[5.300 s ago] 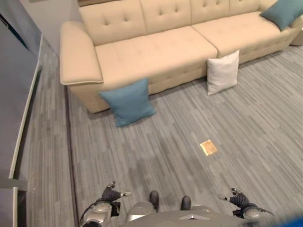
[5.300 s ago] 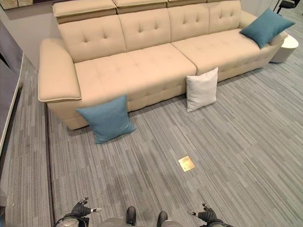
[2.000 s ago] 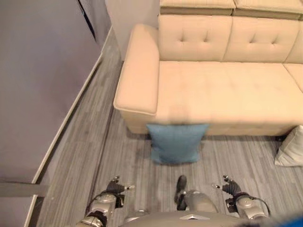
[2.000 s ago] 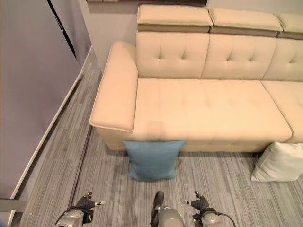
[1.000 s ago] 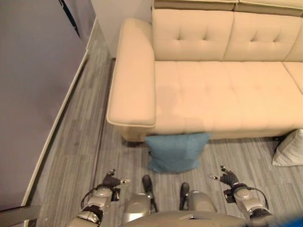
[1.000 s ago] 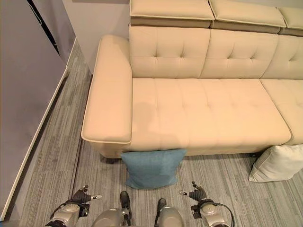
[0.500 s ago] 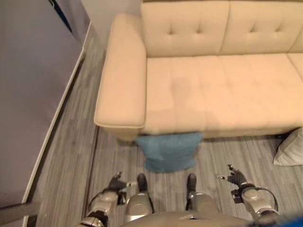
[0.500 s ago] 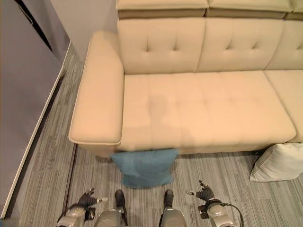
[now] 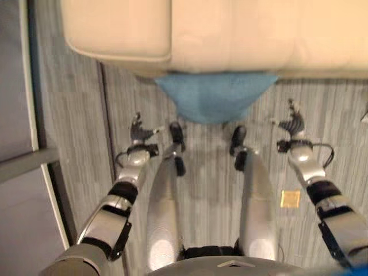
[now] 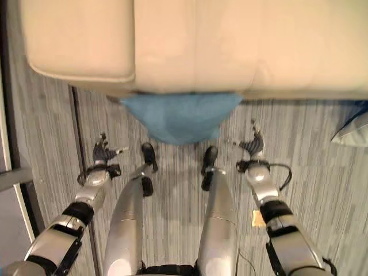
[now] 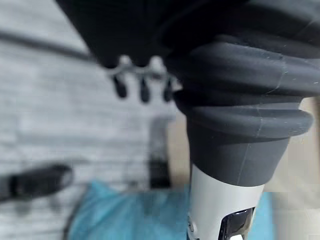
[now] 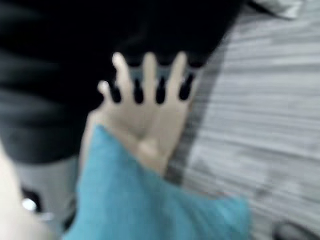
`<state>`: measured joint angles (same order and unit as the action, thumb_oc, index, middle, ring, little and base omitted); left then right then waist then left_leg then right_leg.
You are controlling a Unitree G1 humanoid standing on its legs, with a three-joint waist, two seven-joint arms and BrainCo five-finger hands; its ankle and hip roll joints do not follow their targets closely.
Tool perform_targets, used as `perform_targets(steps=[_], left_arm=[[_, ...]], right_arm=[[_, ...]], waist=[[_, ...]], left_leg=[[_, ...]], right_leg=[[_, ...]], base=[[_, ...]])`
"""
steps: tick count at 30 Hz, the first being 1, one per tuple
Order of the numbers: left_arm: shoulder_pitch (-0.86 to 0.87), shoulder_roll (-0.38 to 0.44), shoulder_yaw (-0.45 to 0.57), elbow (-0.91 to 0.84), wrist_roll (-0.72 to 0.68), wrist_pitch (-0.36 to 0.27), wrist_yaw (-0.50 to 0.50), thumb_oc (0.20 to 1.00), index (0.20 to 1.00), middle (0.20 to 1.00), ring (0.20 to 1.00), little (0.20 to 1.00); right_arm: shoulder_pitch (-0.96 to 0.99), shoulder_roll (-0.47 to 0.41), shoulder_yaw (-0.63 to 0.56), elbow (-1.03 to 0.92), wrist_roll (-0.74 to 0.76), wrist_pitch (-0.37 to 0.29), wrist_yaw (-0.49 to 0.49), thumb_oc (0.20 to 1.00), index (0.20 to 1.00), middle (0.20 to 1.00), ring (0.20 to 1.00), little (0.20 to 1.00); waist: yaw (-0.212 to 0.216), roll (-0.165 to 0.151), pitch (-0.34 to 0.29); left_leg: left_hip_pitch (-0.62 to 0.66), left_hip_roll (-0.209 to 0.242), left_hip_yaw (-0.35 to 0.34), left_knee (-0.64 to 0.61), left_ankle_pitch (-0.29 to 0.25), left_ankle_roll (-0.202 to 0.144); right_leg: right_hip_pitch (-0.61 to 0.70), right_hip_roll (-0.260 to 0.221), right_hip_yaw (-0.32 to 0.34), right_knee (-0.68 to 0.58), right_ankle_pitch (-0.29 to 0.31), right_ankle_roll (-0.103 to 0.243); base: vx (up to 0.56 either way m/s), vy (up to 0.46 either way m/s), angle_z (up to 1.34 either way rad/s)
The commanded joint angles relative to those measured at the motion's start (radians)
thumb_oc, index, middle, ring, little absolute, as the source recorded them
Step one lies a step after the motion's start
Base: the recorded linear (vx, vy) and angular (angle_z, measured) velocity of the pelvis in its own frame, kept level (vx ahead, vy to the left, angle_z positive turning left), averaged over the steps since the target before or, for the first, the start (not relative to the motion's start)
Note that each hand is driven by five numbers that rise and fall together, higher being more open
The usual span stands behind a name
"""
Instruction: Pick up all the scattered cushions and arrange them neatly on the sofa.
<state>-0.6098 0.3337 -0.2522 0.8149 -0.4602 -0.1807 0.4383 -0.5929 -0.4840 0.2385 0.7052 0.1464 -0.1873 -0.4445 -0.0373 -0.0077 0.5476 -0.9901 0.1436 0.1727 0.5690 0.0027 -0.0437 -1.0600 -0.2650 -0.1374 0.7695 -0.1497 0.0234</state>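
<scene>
The step in hand looks like the reach for the blue cushion [image 9: 215, 98], which leans on its edge against the front of the beige sofa [image 9: 230, 34], its top resting against the sofa's front face and its lower edge on the grey striped floor [image 9: 75, 115]. To do it well, both hands should come in level and at the same pace, one to each side edge of the cushion, and press inward on the flanks rather than poke at the face, since soft stuffing will give and slip out of a one-sided or shallow hold; the lift should then draw the cushion outward clear of the front face before it goes up onto the seat. The left hand [image 9: 138, 133] hovers low over the floor, below and to the left of the cushion's left corner, fingers spread and relaxed, holding nothing. The right hand [image 9: 292, 123] is likewise released and empty, its fingers fanned, standing off to the right of the cushion's right corner and a little lower. Neither hand touches the cushion; it lies between them and farther forward, near both. In the right wrist view the straight fingers [image 12: 150, 75] point toward the sofa with the blue fabric close beneath them, though the blur makes the true gap hard to judge. A corner of a white cushion [image 10: 352, 131] lies on the floor well to the right, and a small yellowish tag [image 9: 290, 198] sits on the floor beside the right forearm.
</scene>
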Motion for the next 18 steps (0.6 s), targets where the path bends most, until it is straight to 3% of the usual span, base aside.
perform_targets(steps=[1,8,18], left_arm=[[0.080,-0.007,-0.015,-0.032,-0.004,-0.046,0.050,1.000,1.000,1.000,1.000,1.000],[-0.095,0.066,-0.057,-0.127,0.017,-0.044,0.104,1.000,1.000,1.000,1.000,1.000],[-0.238,0.122,-0.091,-0.148,0.009,-0.039,0.113,1.000,1.000,1.000,1.000,1.000]], right_arm=[[0.140,-0.020,0.017,-0.056,-0.029,-0.049,-0.087,1.000,1.000,1.000,1.000,1.000],[0.020,-0.075,0.021,-0.094,0.025,-0.072,-0.118,1.000,1.000,1.000,1.000,1.000],[-0.129,-0.141,0.046,-0.125,0.132,-0.104,-0.050,1.000,1.000,1.000,1.000,1.000]], waist=[[-0.020,0.015,-0.117],[-0.031,0.021,-0.121],[-0.035,0.022,-0.118]], left_leg=[[0.025,-0.001,-0.009,0.028,-0.086,-0.020],[-0.265,-0.001,-0.015,0.177,-0.122,0.001],[-0.401,-0.006,-0.007,0.235,-0.134,0.014]], right_leg=[[0.021,0.001,-0.004,-0.076,0.057,0.065],[-0.289,0.006,0.037,0.067,0.027,0.061],[-0.446,0.013,0.072,0.124,0.022,0.067]], base=[[0.00,0.001,-0.14],[0.04,0.007,-0.10],[0.02,0.000,-0.01]])
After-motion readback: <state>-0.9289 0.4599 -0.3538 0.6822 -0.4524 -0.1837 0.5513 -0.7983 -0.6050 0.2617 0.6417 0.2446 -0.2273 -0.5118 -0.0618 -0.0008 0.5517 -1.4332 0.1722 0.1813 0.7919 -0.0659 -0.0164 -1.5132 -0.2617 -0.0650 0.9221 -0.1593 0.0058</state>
